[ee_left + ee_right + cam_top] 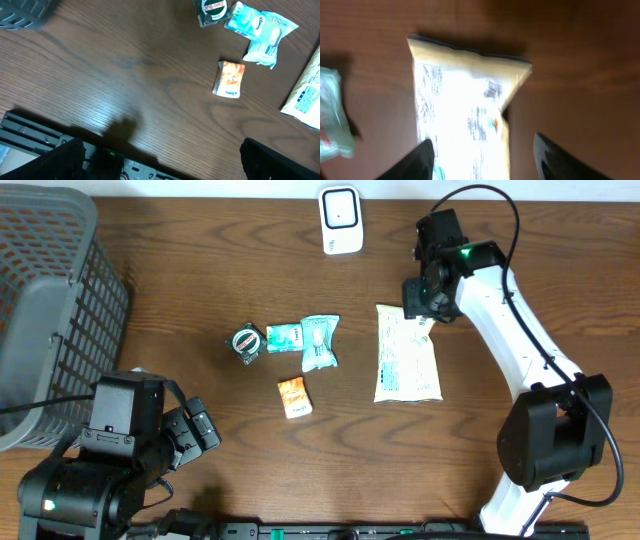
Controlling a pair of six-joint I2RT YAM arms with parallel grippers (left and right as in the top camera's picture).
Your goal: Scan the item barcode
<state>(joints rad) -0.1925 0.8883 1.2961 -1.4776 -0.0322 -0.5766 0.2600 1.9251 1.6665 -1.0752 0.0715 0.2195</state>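
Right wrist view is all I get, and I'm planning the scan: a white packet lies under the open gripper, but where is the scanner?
Observer: The white scanner stands at the far edge of the table, out and left of the packet.
Operator: Anything lying between them?
Observer: No; the teal tissue packs lie beside the packet, off that line.
Operator: And the left arm?
Observer: The left gripper is open and empty, down near the grey basket.

The left arm sits folded back with the left gripper (203, 430) spread wide, while the right arm stretches forward, the right gripper (420, 308) aimed down, fingers parted.
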